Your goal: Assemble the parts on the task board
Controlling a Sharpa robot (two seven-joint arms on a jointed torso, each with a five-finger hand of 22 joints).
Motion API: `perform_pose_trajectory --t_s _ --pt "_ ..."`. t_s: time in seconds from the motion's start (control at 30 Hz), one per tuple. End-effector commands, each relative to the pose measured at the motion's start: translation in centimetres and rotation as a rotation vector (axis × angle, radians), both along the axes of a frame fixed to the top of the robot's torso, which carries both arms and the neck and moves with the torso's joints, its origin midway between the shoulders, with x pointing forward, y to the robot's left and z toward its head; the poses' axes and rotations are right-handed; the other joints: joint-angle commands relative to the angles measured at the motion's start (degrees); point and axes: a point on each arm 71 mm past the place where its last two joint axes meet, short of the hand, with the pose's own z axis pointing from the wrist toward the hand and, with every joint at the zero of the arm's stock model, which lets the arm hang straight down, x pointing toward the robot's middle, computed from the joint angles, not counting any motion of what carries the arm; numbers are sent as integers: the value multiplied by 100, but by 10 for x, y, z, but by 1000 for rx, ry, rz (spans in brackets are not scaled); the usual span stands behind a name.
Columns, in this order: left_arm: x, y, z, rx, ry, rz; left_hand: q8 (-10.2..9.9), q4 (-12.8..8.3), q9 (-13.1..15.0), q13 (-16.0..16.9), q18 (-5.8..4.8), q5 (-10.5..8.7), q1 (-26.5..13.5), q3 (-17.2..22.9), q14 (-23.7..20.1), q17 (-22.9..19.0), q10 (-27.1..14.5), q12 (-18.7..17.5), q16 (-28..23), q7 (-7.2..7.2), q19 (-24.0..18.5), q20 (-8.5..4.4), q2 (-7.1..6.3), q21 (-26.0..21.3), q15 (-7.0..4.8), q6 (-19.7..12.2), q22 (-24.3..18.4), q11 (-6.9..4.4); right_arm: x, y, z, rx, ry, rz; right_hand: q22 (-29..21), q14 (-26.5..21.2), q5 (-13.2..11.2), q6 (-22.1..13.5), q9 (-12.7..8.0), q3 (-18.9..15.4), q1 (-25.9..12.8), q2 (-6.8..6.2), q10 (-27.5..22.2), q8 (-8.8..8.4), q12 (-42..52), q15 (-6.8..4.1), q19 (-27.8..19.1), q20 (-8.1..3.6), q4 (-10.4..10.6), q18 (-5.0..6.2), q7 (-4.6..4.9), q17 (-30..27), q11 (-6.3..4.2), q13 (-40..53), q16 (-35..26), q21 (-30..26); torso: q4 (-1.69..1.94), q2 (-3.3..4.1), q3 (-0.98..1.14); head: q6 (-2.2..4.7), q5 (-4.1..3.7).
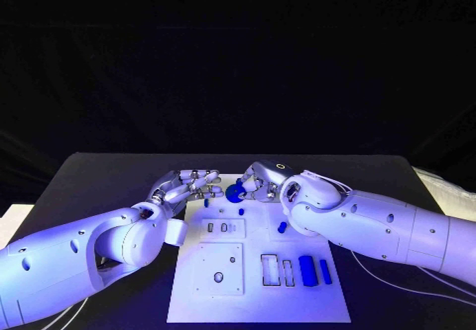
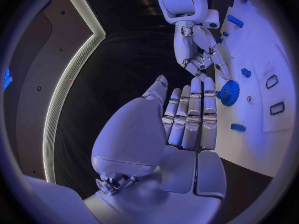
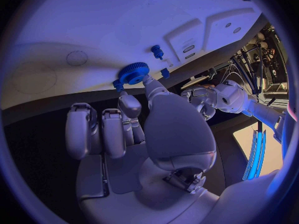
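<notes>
two hands meet over the far end of the white board (image 1: 199,302). the right hand (image 1: 260,180) pinches a blue gear (image 1: 235,193). the left hand (image 1: 188,185) has straight, spread fingers, not touching the gear.

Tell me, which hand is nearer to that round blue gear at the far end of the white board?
Right. The right hand has its fingertips on the blue gear, seemingly pinching it. The left hand is close beside it, fingers extended toward it.

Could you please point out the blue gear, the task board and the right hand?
blue gear (image 3: 133,72): right wrist view, on its toothed top face.
task board (image 1: 260,302): head view, bare near part.
right hand (image 1: 264,182): head view, back of the hand.
</notes>
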Motion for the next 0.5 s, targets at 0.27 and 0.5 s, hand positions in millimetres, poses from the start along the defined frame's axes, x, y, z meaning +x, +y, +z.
perform_pose_trajectory --t_s 0.27,0.5 --pt "0 2 1 -4 -9 -4 -30 -31 -5 2 62 -22 16 10 -3 6 -44 -21 -19 12 9 35 21 -36 16 -21 -5 -1 -12 -58 22 136 21 35 127 382 90 106 31 61 316 146 150 23 341 -6 77 7 -123 -32 -52 389 -38 262 69 23 -68 -41 7 12 -23" --pt "1 4 0 -2 -8 -1 -31 -33 -6 2 61 -22 15 6 -2 9 -45 -21 -23 13 10 35 20 -39 17 -22 -7 -1 -14 -115 29 212 48 80 318 411 61 93 20 148 676 125 187 -2 503 6 197 7 -399 -74 -25 540 -22 400 152 109 -184 -95 48 17 -33"
